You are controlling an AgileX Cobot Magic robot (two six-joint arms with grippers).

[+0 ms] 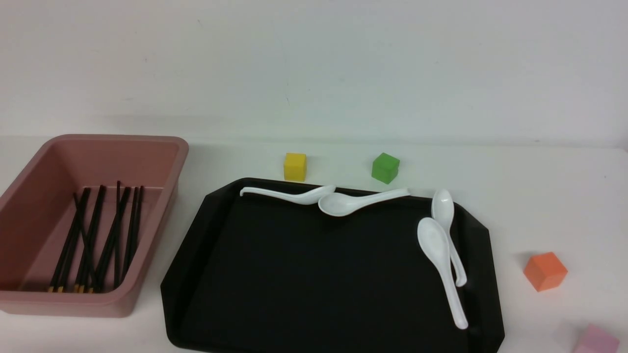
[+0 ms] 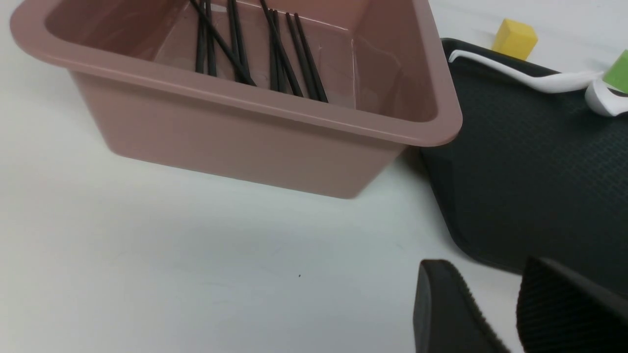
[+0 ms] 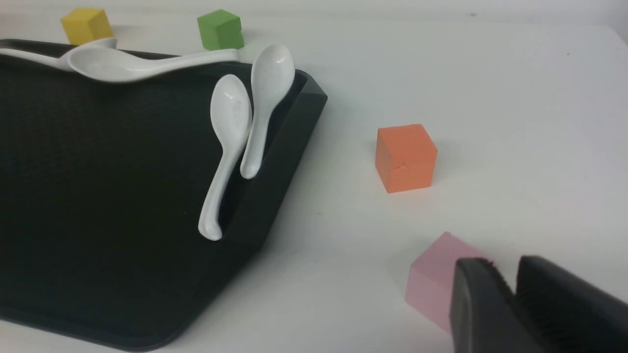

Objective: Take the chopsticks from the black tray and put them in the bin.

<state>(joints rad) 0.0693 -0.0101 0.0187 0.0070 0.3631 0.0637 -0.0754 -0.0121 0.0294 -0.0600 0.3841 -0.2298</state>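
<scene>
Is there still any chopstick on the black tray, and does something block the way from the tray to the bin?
No chopstick shows on the black tray; only white spoons lie there. The chopsticks lie inside the bin. Bare table separates tray and bin, so nothing visible blocks the way.

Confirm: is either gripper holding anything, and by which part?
Nothing held. Left gripper and right gripper are both empty; the chopsticks lie in the bin.

No readable txt, labels, brand marks, nos. or signs anywhere in the 3 views; all surfaces look plain.
</scene>
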